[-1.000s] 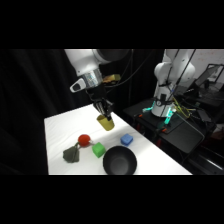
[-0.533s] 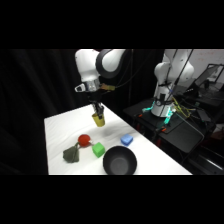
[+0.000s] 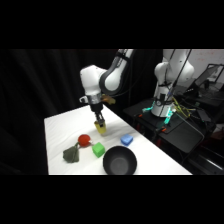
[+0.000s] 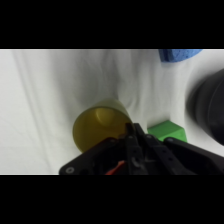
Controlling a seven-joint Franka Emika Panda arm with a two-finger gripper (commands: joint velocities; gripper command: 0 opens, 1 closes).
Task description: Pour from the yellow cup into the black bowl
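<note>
The gripper (image 3: pixel 101 125) is pinching the yellow cup (image 3: pixel 103 129) and holding it off the table (image 3: pixel 60 125), about mid-frame in the side view. The black bowl (image 3: pixel 120 161) sits lower right of it, with a green cube (image 3: pixel 98 149) between and a red ball (image 3: pixel 84 140) lower left of the cup. In the wrist view the cup (image 4: pixel 98 127) fills the middle.

text: none readable | labels: none | brands: none | numbers: none
</note>
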